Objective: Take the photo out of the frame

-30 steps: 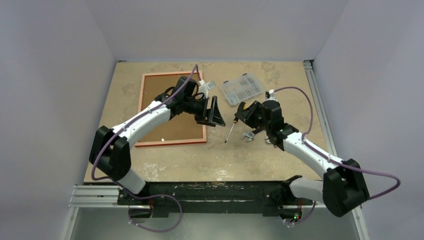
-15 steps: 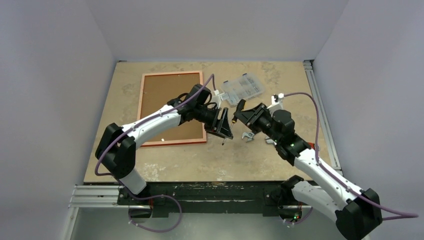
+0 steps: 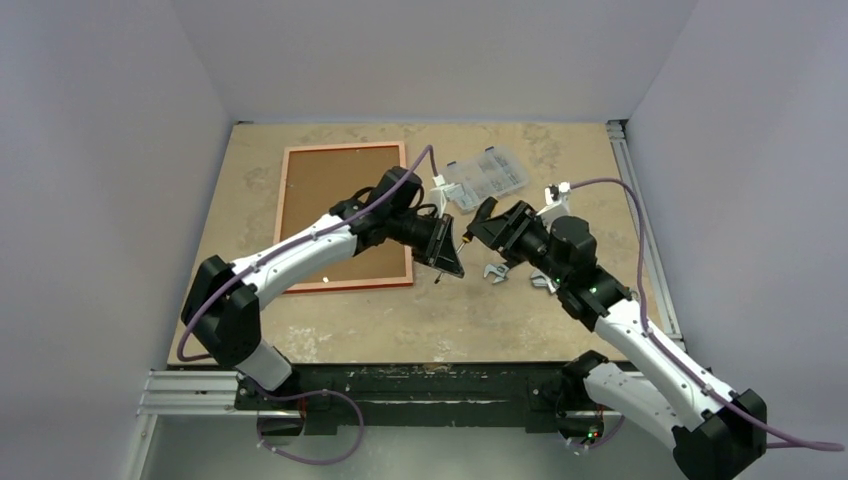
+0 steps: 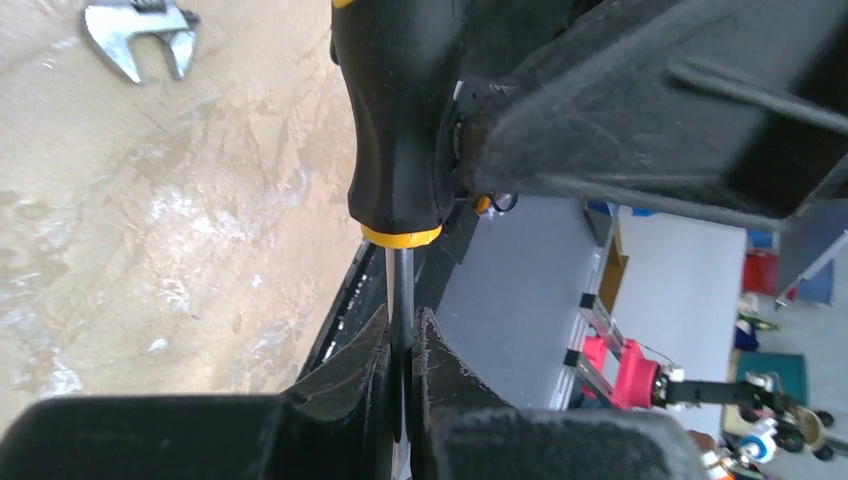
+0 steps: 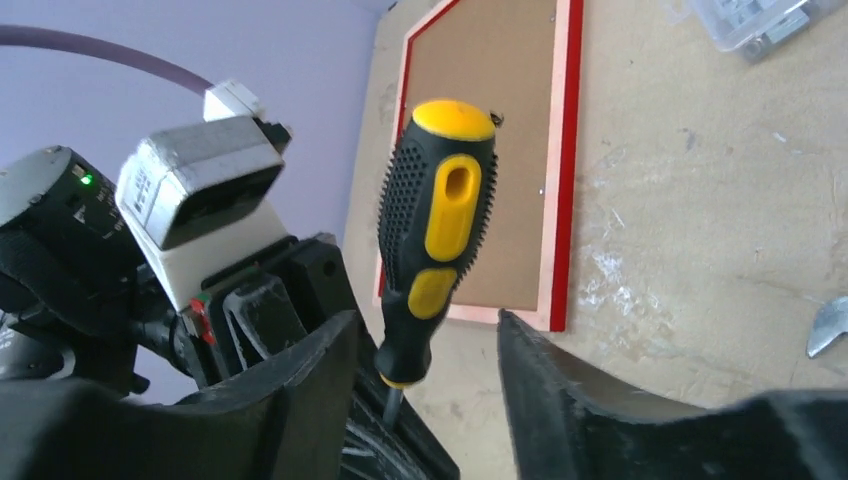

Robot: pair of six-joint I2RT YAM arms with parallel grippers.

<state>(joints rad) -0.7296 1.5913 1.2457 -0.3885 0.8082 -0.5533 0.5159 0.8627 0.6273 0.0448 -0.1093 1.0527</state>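
Observation:
The frame [image 3: 345,148] lies face down at the back left of the table, its thin red rim [image 5: 570,150] around the photo's brown board back [image 3: 325,190] [image 5: 495,150]. The photo's picture side is hidden. Right of the frame, above the table, my left gripper [image 3: 452,256] [image 4: 400,335] is shut on the metal shaft of a black-and-yellow screwdriver [image 4: 395,120] [image 5: 440,200]. My right gripper [image 3: 484,222] [image 5: 427,320] is open, its jaws standing on either side of the screwdriver's handle with a gap showing.
A clear plastic parts box [image 3: 485,178] sits behind the grippers. A small wrench [image 3: 497,272] [image 4: 140,35] lies on the table under the right arm. A metal rail [image 3: 640,230] runs along the table's right edge.
My left arm moved a little and shut on the screwdriver's shaft. My right gripper, which was holding the handle, has opened.

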